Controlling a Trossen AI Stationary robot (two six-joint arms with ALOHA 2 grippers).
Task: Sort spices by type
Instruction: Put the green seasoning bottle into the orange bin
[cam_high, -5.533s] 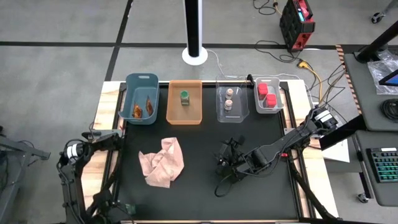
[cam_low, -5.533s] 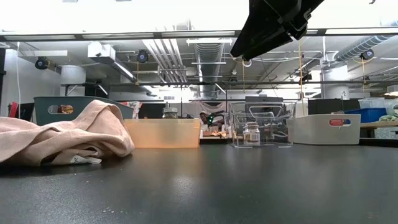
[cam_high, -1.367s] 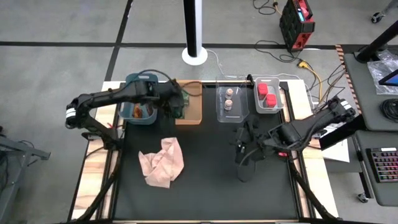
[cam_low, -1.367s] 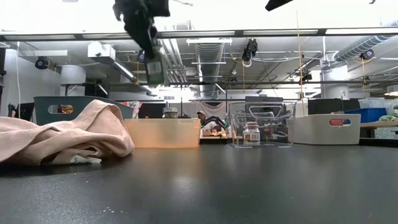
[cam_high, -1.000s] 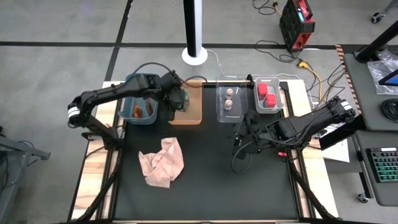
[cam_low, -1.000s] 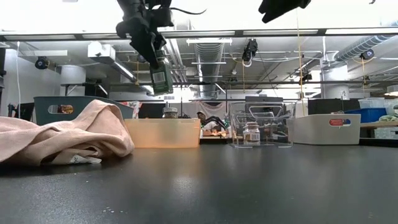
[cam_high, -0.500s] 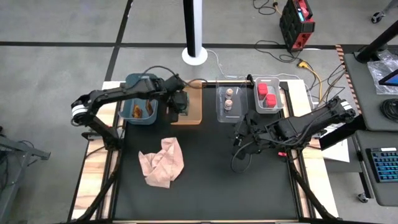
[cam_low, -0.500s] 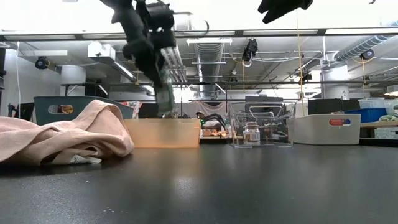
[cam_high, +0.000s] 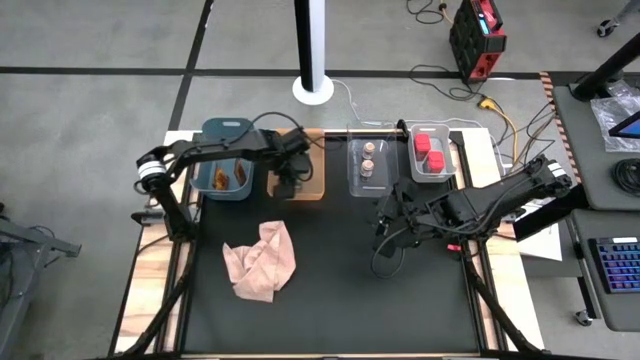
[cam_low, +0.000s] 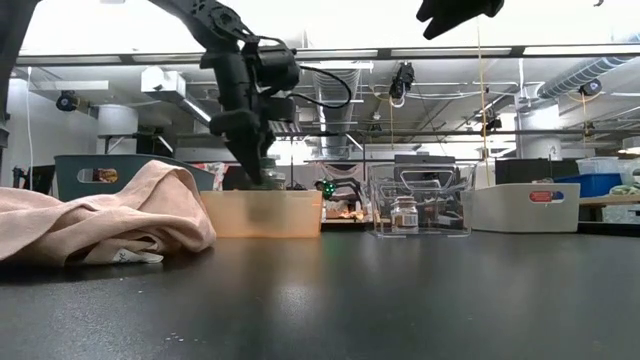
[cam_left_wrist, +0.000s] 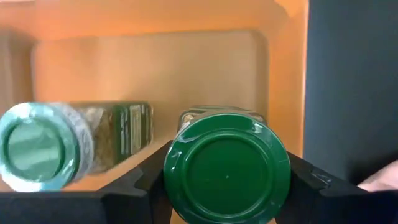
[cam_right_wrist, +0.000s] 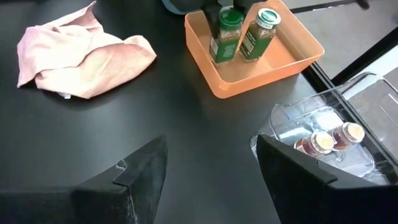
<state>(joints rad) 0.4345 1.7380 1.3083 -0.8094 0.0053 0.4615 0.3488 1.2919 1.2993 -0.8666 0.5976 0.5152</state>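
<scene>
So the left gripper (cam_high: 287, 178) is down inside the shallow orange plastic bin (cam_high: 314, 186), jaws pinching a green-capped glass spice jar (cam_left_wrist: 227, 168) by its sides. A second green-capped jar with a clear seal over its lid (cam_left_wrist: 38, 145) stands just beside the jaws in the same bin. The right gripper (cam_high: 384, 222) hangs over the black table (cam_high: 330, 290), well apart from it all, jaws spread with nothing between them. Crumpled pink cloth (cam_high: 261, 260) lies further out on the table.
</scene>
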